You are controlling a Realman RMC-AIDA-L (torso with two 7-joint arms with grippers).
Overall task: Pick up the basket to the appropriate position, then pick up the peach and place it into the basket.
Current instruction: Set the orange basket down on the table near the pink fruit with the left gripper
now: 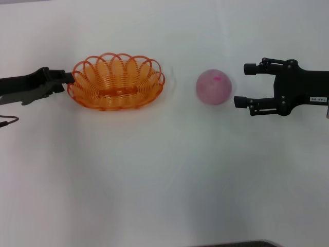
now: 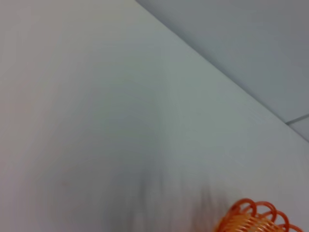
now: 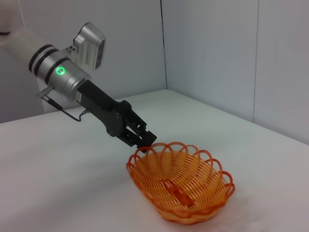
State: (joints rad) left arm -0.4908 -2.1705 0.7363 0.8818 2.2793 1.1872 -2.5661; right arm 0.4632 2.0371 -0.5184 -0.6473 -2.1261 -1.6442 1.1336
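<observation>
The orange wire basket [image 1: 117,82] sits on the white table, left of centre, and is empty. My left gripper [image 1: 69,78] reaches in from the left and is partly open and opening beside the basket's left rim; the right wrist view shows its fingers by the rim [image 3: 181,186]. A bit of the basket's rim [image 2: 258,220] shows in the left wrist view. The pink peach [image 1: 213,86] rests on the table to the right of the basket, apart from it. My right gripper [image 1: 242,85] stands open just right of the peach, not touching it.
The white table [image 1: 164,175] spreads wide in front of the basket and peach. A thin cable [image 1: 9,121] lies at the left edge. Grey walls [image 3: 217,58] stand behind the table in the right wrist view.
</observation>
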